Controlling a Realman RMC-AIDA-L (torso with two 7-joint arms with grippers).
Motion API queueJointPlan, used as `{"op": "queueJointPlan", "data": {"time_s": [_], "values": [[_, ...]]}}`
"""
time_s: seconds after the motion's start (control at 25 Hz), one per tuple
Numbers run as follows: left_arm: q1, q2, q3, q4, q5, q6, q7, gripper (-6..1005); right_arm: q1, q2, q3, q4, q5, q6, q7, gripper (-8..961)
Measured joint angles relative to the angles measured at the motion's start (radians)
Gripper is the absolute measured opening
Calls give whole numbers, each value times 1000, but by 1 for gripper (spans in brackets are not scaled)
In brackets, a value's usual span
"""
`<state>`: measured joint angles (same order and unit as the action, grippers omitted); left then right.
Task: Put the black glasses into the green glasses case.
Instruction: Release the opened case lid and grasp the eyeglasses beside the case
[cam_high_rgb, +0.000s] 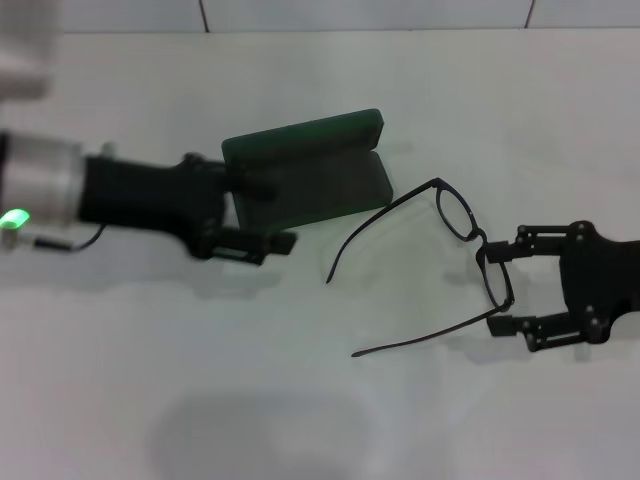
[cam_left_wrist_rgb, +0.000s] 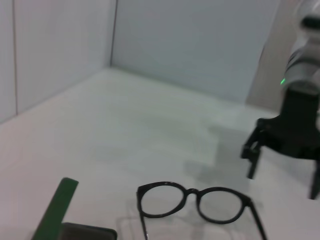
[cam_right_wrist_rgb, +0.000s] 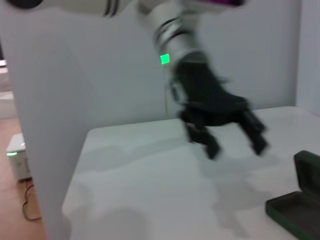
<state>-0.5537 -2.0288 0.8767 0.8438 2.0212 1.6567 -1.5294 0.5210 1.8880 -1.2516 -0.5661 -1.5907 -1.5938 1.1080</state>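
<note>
The black glasses (cam_high_rgb: 457, 212) lie on the white table, temple arms spread open towards the green glasses case (cam_high_rgb: 310, 165). The case stands open, lid raised at the back, dark lining showing. My right gripper (cam_high_rgb: 497, 288) is open above the glasses' front frame, its fingers in the air. My left gripper (cam_high_rgb: 268, 213) is open at the case's left end. The left wrist view shows the glasses (cam_left_wrist_rgb: 195, 200), the case's lid edge (cam_left_wrist_rgb: 57, 210) and the right gripper (cam_left_wrist_rgb: 282, 172). The right wrist view shows the left gripper (cam_right_wrist_rgb: 235, 144) and the case (cam_right_wrist_rgb: 300, 210).
The white table (cam_high_rgb: 300, 400) stretches around both things. A tiled wall runs along its far edge (cam_high_rgb: 350, 15). In the right wrist view a white panel (cam_right_wrist_rgb: 45, 125) stands at the table's end, with floor and a small device beyond.
</note>
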Motion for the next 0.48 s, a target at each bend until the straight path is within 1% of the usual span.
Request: {"op": "queueJointPlan", "data": {"time_s": [0.08,0.16,0.28,0.4,0.48], "values": [[49,8,-26,-20,-41,28,49,766,0,0,22,-2,0,2,23,794],[116,14,-37,-33,-75,42,105,767,0,0,54,-4,0,5,58,794],[202,15,-58,-37,-94,53,174,768,0,-3,115,-19,0,22,150,794],[268,10,-103,-53,-97,63,251,769,2,-20,147,-58,-11,67,294,794],[303,8,-120,-68,-98,71,314,770,17,-33,148,-95,-54,93,418,793]]}}
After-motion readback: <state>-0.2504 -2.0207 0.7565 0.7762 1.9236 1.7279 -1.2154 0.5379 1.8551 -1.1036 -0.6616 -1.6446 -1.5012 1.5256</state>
